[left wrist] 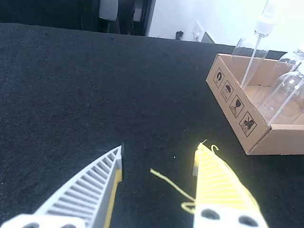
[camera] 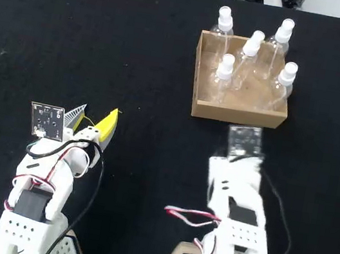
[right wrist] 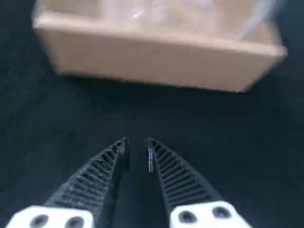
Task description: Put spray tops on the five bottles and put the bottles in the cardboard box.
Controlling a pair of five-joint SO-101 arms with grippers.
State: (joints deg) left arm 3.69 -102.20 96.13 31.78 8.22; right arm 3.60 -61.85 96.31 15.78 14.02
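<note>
The cardboard box (camera: pixel 237 114) stands at the back right of the black table. Five clear bottles stand upright in it, each with a white spray top (camera: pixel 225 17). My left gripper (camera: pixel 93 117) hovers at the front left, far from the box, open with nothing between its grey and yellow fingers. In the left wrist view the same gripper (left wrist: pixel 159 159) faces bare black cloth, and the box (left wrist: pixel 247 124) shows off to the right with bottles inside it. My right arm (camera: pixel 239 184) sits just in front of the box. My right gripper (right wrist: pixel 137 145) is empty, with only a narrow slit between its black fingers, and points at the box wall (right wrist: pixel 156 54).
Black cloth (camera: pixel 105 44) covers the whole table. A loose yellow thread (left wrist: pixel 173 187) hangs off the left gripper's yellow finger. Cables trail from both arm bases at the front edge.
</note>
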